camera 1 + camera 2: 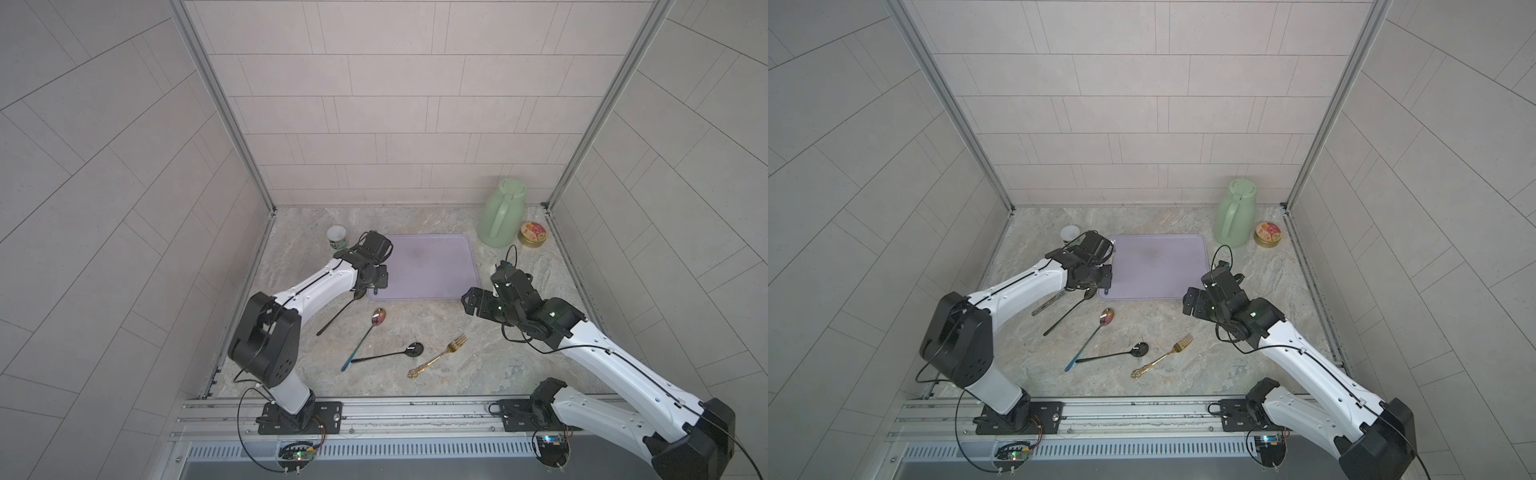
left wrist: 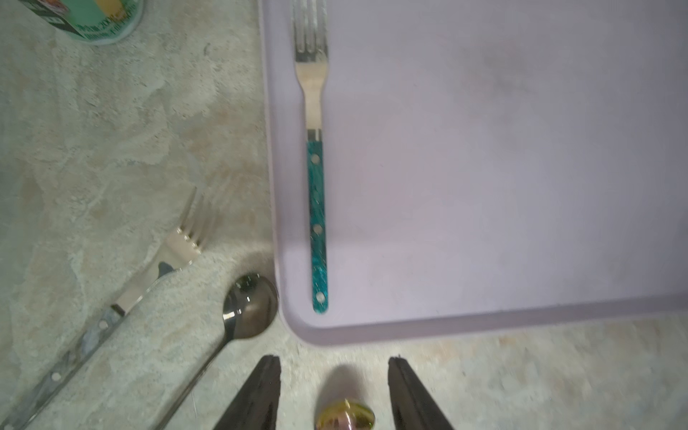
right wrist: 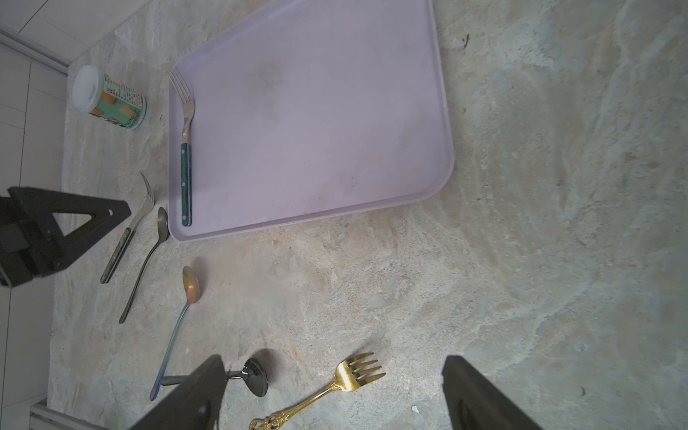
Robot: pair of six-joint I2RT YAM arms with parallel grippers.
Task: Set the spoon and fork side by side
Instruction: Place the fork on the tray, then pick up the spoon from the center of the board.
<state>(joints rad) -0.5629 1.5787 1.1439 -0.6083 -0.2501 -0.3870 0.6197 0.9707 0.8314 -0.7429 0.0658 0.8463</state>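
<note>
Closest to the lens, at the bottom edge of the left wrist view, the two black fingers of the left gripper (image 2: 334, 366) stand apart and hold nothing. Between them, down on the table (image 2: 111, 149), shines the bowl of the rainbow spoon (image 2: 344, 415). Above the fingers in that frame lies the teal-handled fork (image 2: 316, 208). It is flat on the lilac tray (image 2: 484, 324), just beside the left rim and parallel to it, with the tines toward the top of the frame.

In a top view the rainbow spoon (image 1: 365, 336) lies just below the left gripper. Its long axis is diagonal, bowl at upper right and handle running to lower left (so it does not follow the fork's line). The right gripper (image 3: 333, 363) is spread wide and empty near the tray's lower right corner, farther from this spoon.

I judge that the left arm is the nearer one, and that the spoon must be lifted, turned parallel to the fork and laid just beside it.
</note>
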